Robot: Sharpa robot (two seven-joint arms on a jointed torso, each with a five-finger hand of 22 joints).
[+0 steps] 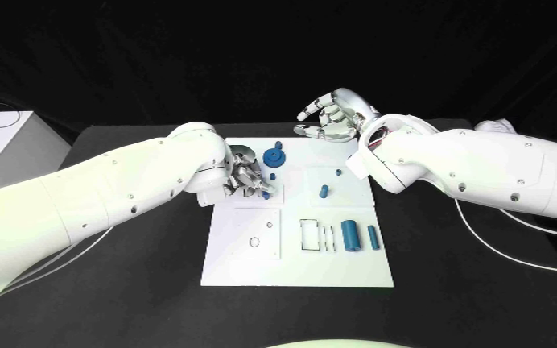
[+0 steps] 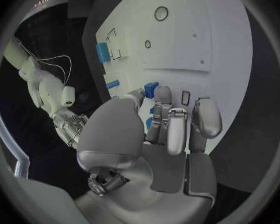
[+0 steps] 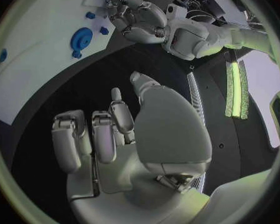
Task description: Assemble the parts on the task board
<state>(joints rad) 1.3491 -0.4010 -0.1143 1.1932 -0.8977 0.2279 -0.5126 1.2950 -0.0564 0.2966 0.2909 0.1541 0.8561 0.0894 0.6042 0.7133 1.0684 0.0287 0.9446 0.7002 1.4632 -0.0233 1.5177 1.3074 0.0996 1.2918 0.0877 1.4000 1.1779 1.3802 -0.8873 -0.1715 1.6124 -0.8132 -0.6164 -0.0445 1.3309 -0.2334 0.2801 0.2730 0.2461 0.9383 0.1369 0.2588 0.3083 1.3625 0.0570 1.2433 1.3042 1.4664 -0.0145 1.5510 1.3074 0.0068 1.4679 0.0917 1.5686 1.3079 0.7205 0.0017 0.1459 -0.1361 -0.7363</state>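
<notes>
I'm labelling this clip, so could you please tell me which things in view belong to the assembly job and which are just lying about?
Belongs to the job:
- white board
- blue round gear
- two blue cylinders
- small blue peg
- left hand, fingers over the blue pieces
- right hand, raised beyond the board, holding nothing

Just lying about:
- white box at the table's left
- cable

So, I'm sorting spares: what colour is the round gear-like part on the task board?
Blue; the gear-like part shows best in the head view.

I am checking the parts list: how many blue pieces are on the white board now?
At least 7: a round wheel at the far edge, a small peg just below it, one by the left hand, two small mid-board, two cylinders near right. The hand may hide others.
</notes>
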